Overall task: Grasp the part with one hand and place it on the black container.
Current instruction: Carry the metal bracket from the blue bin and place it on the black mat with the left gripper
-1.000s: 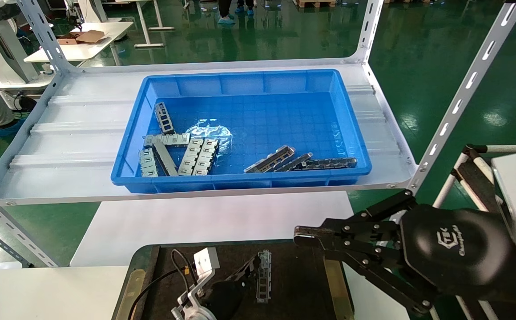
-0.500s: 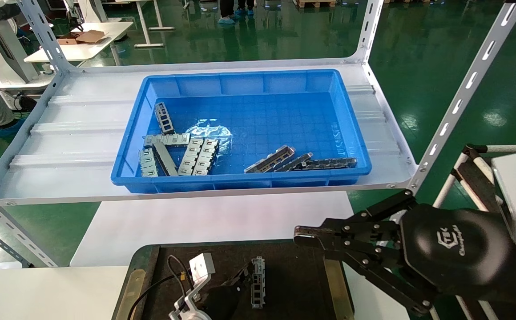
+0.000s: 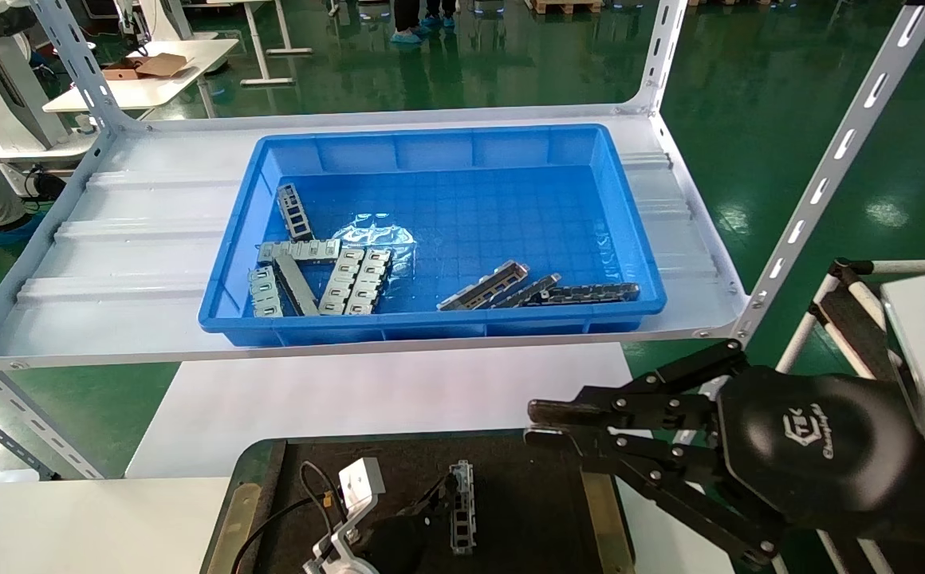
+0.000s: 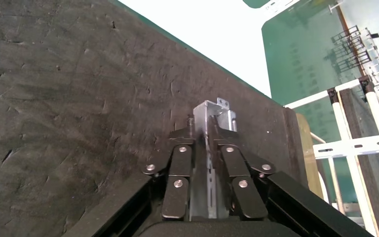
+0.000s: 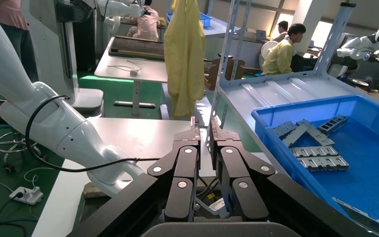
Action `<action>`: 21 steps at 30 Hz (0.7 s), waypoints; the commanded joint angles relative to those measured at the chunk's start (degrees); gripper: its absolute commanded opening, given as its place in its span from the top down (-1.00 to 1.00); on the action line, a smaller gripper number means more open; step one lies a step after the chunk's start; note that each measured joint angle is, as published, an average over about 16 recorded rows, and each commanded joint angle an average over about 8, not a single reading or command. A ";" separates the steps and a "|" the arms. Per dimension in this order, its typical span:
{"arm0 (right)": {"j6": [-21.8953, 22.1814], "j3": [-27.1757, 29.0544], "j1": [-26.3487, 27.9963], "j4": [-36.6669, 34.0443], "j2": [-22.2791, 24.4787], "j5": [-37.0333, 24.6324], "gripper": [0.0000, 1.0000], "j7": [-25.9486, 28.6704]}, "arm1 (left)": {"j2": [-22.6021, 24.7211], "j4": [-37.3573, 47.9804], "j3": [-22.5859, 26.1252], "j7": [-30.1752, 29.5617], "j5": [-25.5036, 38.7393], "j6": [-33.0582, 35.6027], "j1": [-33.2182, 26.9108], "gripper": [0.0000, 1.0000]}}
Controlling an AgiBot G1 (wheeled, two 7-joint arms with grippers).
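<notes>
A green workshop floor spreads behind a white shelf (image 3: 112, 239) carrying the blue bin (image 3: 431, 327), where loose metal pieces lie. Nearer the robot sits the black container (image 3: 526, 510) — matte and rough, with brass-coloured edge strips. Low over its surface, the left gripper (image 4: 207, 129) pinches the part (image 4: 216, 112) between its fingers, the channel lying lengthwise in the jaws. The right gripper (image 3: 533, 422) is parked above the container's right edge — fingers nearly together, holding nothing.
</notes>
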 commanded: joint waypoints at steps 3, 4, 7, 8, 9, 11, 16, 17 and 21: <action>0.01 -0.01 0.00 0.00 0.01 0.01 -1.00 -0.01 | -0.09 -0.48 -0.18 -0.64 0.21 0.40 -0.05 -1.00; 0.01 -0.02 0.00 0.00 0.01 0.01 -1.00 -0.01 | -0.14 -0.71 -0.38 -0.67 0.33 0.64 0.00 -1.00; 0.01 -0.03 0.01 0.00 0.01 0.02 -1.00 -0.01 | -0.32 -1.38 -1.21 -0.58 0.71 1.69 0.34 -1.00; 0.01 -0.03 0.01 0.00 0.01 0.02 -1.00 -0.01 | -0.42 -1.58 -1.56 -0.45 0.87 2.21 0.50 -1.00; 0.01 -0.03 0.01 0.00 0.01 0.02 -1.00 -0.02 | -0.53 -1.76 -1.93 -0.26 1.04 2.80 0.69 -1.00; 0.02 -0.04 0.01 0.00 0.02 0.03 -1.00 -0.02 | -0.86 -1.98 -2.68 0.33 1.46 4.37 1.06 -1.00; 0.02 -0.05 0.01 0.00 0.02 0.04 -1.00 -0.03 | -2.64 -1.93 -4.18 3.14 3.06 10.90 1.76 -1.00; 0.02 -0.06 0.01 0.00 0.02 0.04 -1.00 -0.03 | -3.21 -1.85 -4.36 3.83 3.43 12.63 1.81 -1.00; 0.03 -0.07 0.02 0.00 0.03 0.05 -1.00 -0.03 | -5.83 -1.51 -4.54 6.43 4.82 19.78 1.66 -1.00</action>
